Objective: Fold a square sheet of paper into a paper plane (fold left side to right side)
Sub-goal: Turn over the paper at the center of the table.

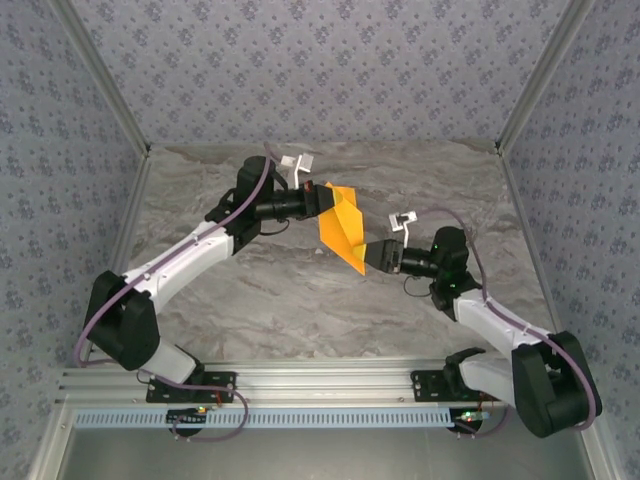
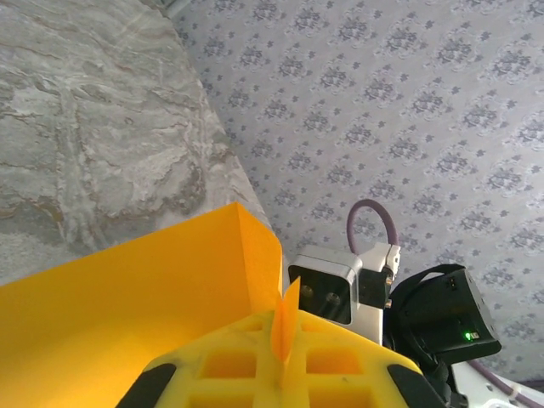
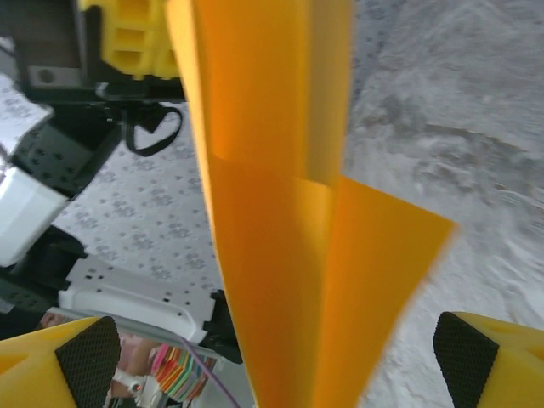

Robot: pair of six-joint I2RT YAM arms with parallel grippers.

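- The paper sheet [image 1: 340,225] is held mid-frame, its long axis running upper-left to lower-right.
- Its upper end is clamped by the left gripper [image 1: 322,200].
- Its lower tip is straddled — not gripped — by the right gripper [image 1: 375,257], fingers apart.

The left gripper [image 2: 285,367] seems clamped on the folded orange paper [image 2: 127,314].

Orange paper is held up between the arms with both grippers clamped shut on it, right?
No. Only the left gripper is shut on the orange paper; the right gripper stands wide open around it, as the right wrist view shows.
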